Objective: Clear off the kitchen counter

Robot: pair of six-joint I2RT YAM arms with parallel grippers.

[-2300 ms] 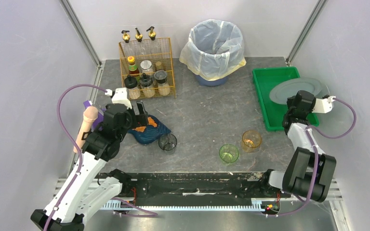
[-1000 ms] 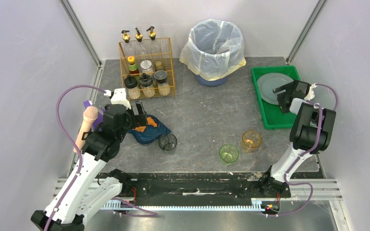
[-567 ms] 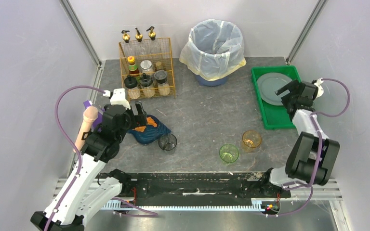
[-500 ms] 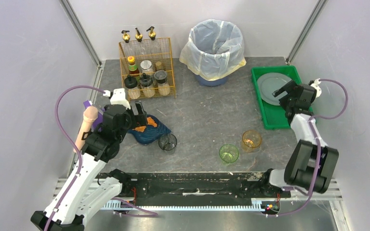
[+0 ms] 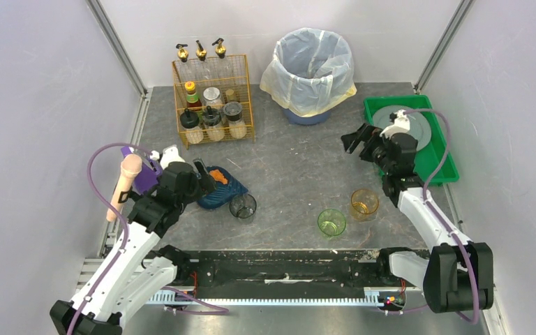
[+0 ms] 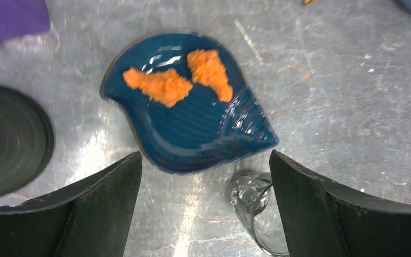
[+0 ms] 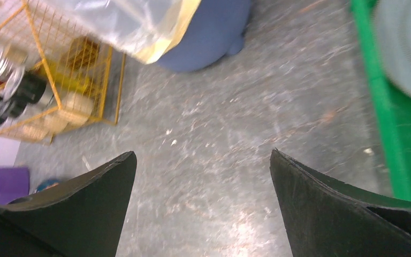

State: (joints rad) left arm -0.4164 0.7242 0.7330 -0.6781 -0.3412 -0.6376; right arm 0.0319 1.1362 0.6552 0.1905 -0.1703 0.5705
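We open on the kitchen counter [image 5: 293, 160], the big dark grey veined slab that runs from the black rail [image 5: 272, 269] by the arm bases back to the wall. Left of centre on it lies a blue dish [image 5: 222, 188] carrying two orange pieces of food [image 6: 166, 85]. The left gripper [image 6: 203, 160] hangs right over it, fingers spread wide with nothing between them. Just beside the dish's near edge stands a smoky clear glass [image 5: 243, 206]. Further right a green glass [image 5: 332, 222] and an amber glass [image 5: 364, 204] stand upright, close together.

On the right side sits a green tray [image 5: 373, 110] with a grey plate [image 5: 426, 129] lying inside. At the back we see a blue bin [image 5: 313, 66] with a plastic liner. The right gripper [image 5: 358, 142] hovers above bare counter between those two, fingers gaping wide and empty. Back left stands a yellow wire rack [image 5: 213, 105] of bottles and jars, and a purple block [image 5: 146, 174] lies near the left edge.
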